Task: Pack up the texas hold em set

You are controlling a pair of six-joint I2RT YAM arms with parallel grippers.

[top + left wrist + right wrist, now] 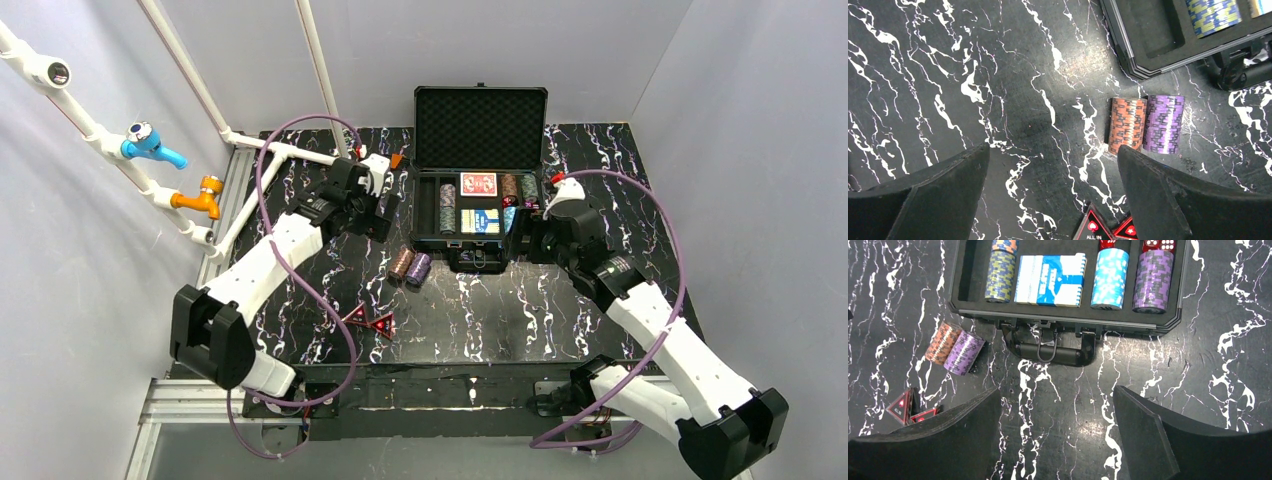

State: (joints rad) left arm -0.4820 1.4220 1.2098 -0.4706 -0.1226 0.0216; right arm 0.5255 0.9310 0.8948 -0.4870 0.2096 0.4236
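Note:
The black case (428,215) stands open at the table's back, its foam lid (480,125) upright. It holds a red deck (479,184), a blue deck (1049,280) and several chip stacks (1109,277). An orange stack (1126,125) and a purple stack (1163,123) lie side by side on the table, left of the case handle (1048,347). Two red triangles (370,320) lie nearer the front. My left gripper (1053,155) is open and empty, left of the two loose stacks. My right gripper (1056,392) is open and empty, above the table in front of the case.
A white pipe frame (290,150) with a blue fitting (150,145) and an orange fitting (200,195) stands at the left. A small orange object (397,160) sits by the case's left side. Grey walls enclose the table.

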